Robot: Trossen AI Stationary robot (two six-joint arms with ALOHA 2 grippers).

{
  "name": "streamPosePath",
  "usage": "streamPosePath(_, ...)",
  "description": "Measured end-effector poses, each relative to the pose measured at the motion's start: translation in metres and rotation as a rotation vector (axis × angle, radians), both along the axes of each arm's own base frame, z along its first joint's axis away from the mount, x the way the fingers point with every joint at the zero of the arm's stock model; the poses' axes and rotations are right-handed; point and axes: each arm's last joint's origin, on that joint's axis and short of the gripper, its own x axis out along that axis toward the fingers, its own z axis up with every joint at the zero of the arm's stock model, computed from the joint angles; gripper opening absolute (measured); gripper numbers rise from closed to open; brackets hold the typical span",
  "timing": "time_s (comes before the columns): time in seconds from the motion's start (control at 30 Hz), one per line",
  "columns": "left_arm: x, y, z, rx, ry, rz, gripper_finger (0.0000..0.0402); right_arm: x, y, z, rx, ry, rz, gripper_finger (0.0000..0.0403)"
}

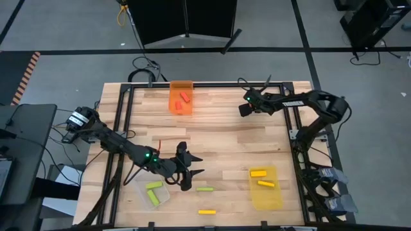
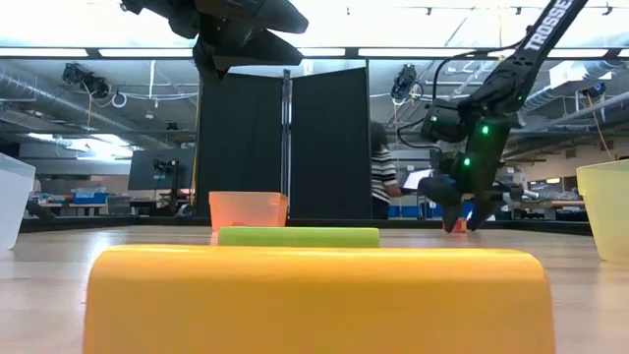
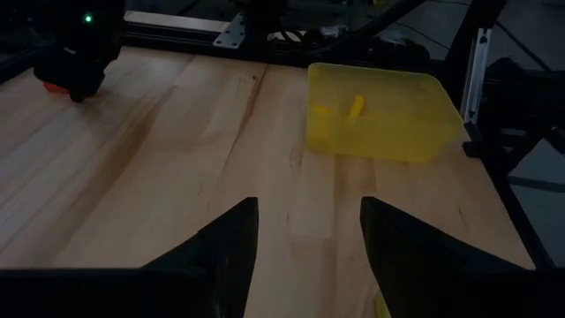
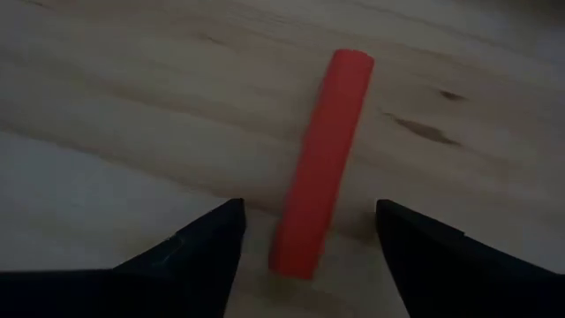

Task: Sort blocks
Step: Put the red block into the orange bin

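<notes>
A red bar block [image 4: 322,163] lies flat on the wood near the table's far right. My right gripper [image 4: 309,212] is low over it and open, with one finger on each side of the bar and a gap to both; it also shows in the high view [image 1: 244,109]. My left gripper [image 1: 191,168] is open and raised above the table's middle near side. A lime green bar [image 1: 205,188] and a yellow bar [image 1: 207,211] lie on the table near the near edge. More red, green and yellow blocks lie in the bins.
The orange bin [image 1: 181,97] at the far edge holds red blocks. The clear bin [image 1: 153,193] near my left gripper holds green ones, and the yellow bin [image 1: 265,187] on the near right holds yellow ones. A person [image 2: 381,182] stands in the room beyond the table.
</notes>
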Motion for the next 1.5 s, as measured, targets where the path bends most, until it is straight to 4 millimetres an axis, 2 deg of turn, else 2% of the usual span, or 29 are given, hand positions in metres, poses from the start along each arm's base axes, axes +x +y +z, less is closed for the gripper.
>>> streamPosePath(0.23,0.000,0.000,0.000,0.003,0.001,-0.001,0.0207,0.004,-0.004,-0.008,-0.005,-0.002,-0.001,0.0196)
streamPosePath(0.5,0.000,0.000,0.000,-0.002,0.001,0.001,0.0207,0.005,-0.003,-0.005,-0.007,-0.016,0.038,0.0071)
streamPosePath(0.67,0.000,-0.001,0.000,-0.022,0.000,0.006,0.0207,0.017,0.012,0.002,-0.024,-0.067,0.138,0.0070)
streamPosePath(0.9,-0.001,-0.002,0.002,-0.029,-0.014,0.003,0.0207,0.066,0.040,0.030,-0.132,-0.383,0.360,0.0070)
streamPosePath(1.1,-0.009,0.003,0.023,-0.047,-0.101,0.059,0.0207,0.122,0.061,0.067,-0.227,-0.497,0.538,0.0070)
streamPosePath(1.27,-0.023,-0.001,0.041,-0.037,-0.150,0.072,0.0207,0.167,0.064,0.094,-0.296,-0.556,0.642,0.0070)
streamPosePath(1.4,-0.032,-0.007,0.042,0.000,-0.142,0.102,0.0207,0.202,0.057,0.098,-0.306,-0.580,0.700,0.0070)
streamPosePath(1.5,-0.035,-0.011,0.040,0.003,-0.130,0.126,0.0207,0.228,0.048,0.092,-0.306,-0.588,0.728,0.0070)
